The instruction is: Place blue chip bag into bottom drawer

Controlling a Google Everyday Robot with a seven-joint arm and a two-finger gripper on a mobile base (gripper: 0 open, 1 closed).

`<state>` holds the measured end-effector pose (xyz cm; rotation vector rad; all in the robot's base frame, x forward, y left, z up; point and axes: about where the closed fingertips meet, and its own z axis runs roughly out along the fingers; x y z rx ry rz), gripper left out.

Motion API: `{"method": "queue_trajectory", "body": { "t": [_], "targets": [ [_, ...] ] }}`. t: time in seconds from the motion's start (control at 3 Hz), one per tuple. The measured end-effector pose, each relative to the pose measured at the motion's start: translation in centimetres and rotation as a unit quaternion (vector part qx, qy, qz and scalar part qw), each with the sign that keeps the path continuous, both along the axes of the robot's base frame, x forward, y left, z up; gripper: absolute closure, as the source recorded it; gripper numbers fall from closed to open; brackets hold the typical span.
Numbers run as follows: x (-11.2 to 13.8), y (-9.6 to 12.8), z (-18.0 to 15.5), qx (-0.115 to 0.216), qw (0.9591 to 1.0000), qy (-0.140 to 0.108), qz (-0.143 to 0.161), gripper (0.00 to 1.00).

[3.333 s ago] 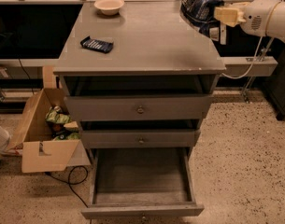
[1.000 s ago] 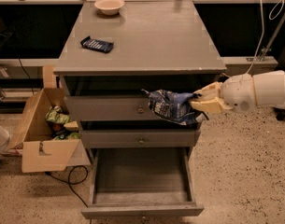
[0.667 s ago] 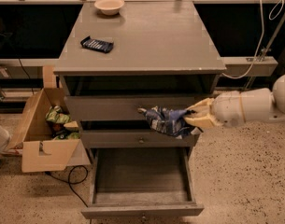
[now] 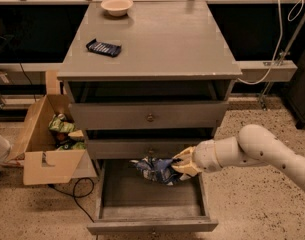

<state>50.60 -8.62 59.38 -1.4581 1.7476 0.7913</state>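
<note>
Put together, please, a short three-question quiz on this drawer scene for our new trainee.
1. True or false: the bottom drawer stands pulled open.
2. The gripper is over the back of that drawer. What is it clamped on?
A) a bowl
B) the blue chip bag
C) a green snack bag
3. Which two things lie on the cabinet top?

Key
1. True.
2. B.
3. A bowl at the back edge and a flat dark-blue packet nearer the left side.
</note>
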Motion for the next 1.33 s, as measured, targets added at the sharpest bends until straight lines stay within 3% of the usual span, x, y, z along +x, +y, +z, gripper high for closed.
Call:
{"method": "queue_trajectory", "body": {
  "t": [0.33, 1.0, 1.33],
  "targets": [
    [0.0, 0.0, 0.0, 0.0, 1.0, 0.0, 0.0, 1.0],
    [1.5, 0.0, -12.6, -0.023, 0.9996, -0.002, -0.017, 1.0],
    [3.1, 0.8, -19.5, -0.038, 0.9984, 0.002, -0.042, 1.0]
  ]
}}
